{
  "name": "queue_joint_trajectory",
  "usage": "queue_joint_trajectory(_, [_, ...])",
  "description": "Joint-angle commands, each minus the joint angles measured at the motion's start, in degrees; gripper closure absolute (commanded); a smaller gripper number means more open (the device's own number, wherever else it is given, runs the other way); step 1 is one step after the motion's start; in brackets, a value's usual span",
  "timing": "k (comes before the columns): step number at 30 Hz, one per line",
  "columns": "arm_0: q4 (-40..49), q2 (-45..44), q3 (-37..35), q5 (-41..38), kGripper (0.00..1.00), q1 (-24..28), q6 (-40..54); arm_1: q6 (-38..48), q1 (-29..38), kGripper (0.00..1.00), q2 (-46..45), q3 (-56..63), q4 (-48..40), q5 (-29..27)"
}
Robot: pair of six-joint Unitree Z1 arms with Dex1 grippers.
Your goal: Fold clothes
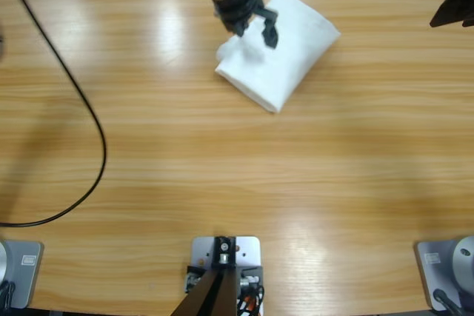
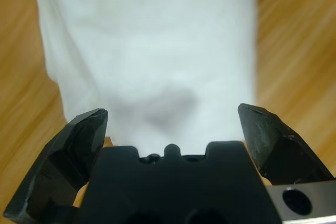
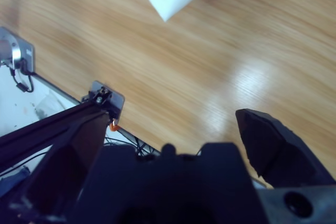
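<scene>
The T-shirt (image 1: 285, 53) is lying as a compact white bundle on the far side of the bench (image 1: 237, 183), near its upper middle, already doubled over into a thick rectangular pad with rounded fold edges. It is looking soft, light and limp — plain matte cotton that will likely sag and unfold if lifted by a single layer, so a hold is best taken across a folded edge or corner, pinching all layers at once. The left pincer (image 1: 255, 27) is hovering over the bundle's upper left part, its black jaws standing apart with nothing between them. The right pincer (image 3: 168, 145) is hanging well apart from the cloth, jaws also spread, over bare bench. The bench is showing glossy, smooth wood grain — the cloth may be sliding easily on it.
</scene>
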Motion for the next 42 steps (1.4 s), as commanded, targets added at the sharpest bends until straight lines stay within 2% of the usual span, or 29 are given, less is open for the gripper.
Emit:
queue_joint_trajectory(1, [1.4,10.0,-20.9,-2.3,0.058,1.0,0.1,0.2,1.4,0.000,-1.0,2.5,0.4,2.6])
queue_joint_trajectory(8, [1.5,13.4,-21.4,-2.8,0.078,1.4,-0.6,1.2,3.4,0.000,-1.5,1.8,0.4,4.1])
queue_joint_trajectory(11, [5.0,14.6,-21.5,-2.1,0.086,1.4,-1.5,1.2,3.5,0.000,-1.6,1.1,0.4,4.5])
queue_joint_trajectory(13, [9.7,14.8,-21.7,1.5,0.102,1.7,-1.8,1.4,3.5,0.000,-1.6,1.0,0.4,4.9])
queue_joint_trajectory(14, [11.9,14.7,-21.9,2.1,0.116,2.3,-1.8,1.6,3.6,0.000,-1.6,0.8,0.4,5.0])
queue_joint_trajectory(16, [17.2,14.2,-22.9,2.1,0.219,4.8,-2.4,1.8,3.7,0.000,-1.6,0.4,0.2,5.0])
queue_joint_trajectory(19, [22.2,13.0,-22.9,3.3,0.225,7.5,-3.1,2.5,4.7,0.000,-1.9,0.3,-0.5,5.1])
queue_joint_trajectory(23, [22.6,8.8,-19.4,5.3,0.227,11.7,-5.2,3.8,6.2,0.000,-2.1,0.2,-1.8,5.3])
queue_joint_trajectory(28, [22.5,5.0,-7.2,6.5,0.230,18.4,-5.9,4.1,6.5,0.000,-3.6,0.6,-2.3,5.4])
queue_joint_trajectory(35, [22.4,1.1,4.9,7.0,0.230,20.8,-7.6,4.4,6.5,0.000,-5.2,2.6,-4.0,5.4])
queue_joint_trajectory(37, [22.3,-1.7,9.9,7.2,0.274,20.9,-7.4,4.8,6.5,0.000,-5.5,3.4,-5.1,5.5])
queue_joint_trajectory(38, [21.4,-4.5,12.7,7.5,0.277,20.9,-7.1,4.9,6.5,0.000,-5.6,3.9,-5.6,5.6])
queue_joint_trajectory(40, [13.4,-13.2,19.1,8.0,0.312,19.6,-4.4,5.0,6.5,0.000,-6.0,4.9,-6.7,5.9])
queue_joint_trajectory(42, [7.5,-18.9,19.3,8.0,0.308,17.4,-1.9,5.0,6.5,0.000,-6.7,6.5,-7.6,5.9])
